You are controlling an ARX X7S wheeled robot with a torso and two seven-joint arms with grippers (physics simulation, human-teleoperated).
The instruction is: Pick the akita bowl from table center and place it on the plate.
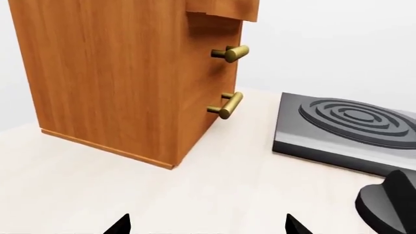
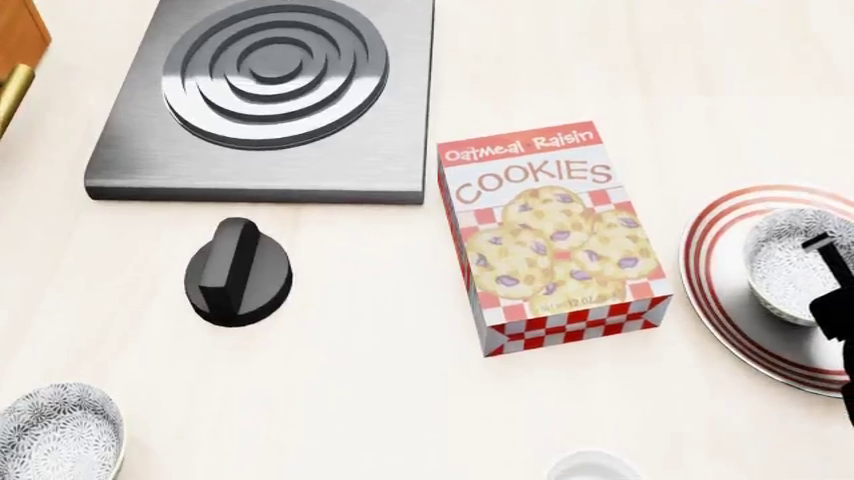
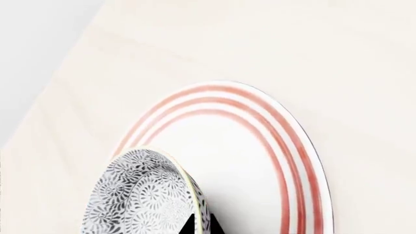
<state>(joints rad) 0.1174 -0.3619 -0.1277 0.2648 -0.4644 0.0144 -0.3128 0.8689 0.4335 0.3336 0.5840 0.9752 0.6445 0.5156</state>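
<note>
The akita bowl (image 3: 140, 195), white with a dense grey floral speckle, is over the red-ringed plate (image 3: 266, 161). My right gripper (image 3: 200, 225) is shut on its rim, one fingertip inside and one outside the wall. In the head view the bowl (image 2: 778, 262) is within the plate (image 2: 714, 290) at the right edge, with the right gripper (image 2: 825, 262) dark over its right side. Whether the bowl rests on the plate or hangs just above it I cannot tell. My left gripper (image 1: 208, 226) is open over bare table with nothing between its fingers.
A cookies box (image 2: 550, 235) lies left of the plate. A stove plate (image 2: 267, 90) and a black knob (image 2: 238, 272) sit at the far left. A second speckled bowl (image 2: 54, 430) and a white cup (image 2: 594, 466) are near the front edge. A wooden cabinet (image 1: 130, 73) stands before the left gripper.
</note>
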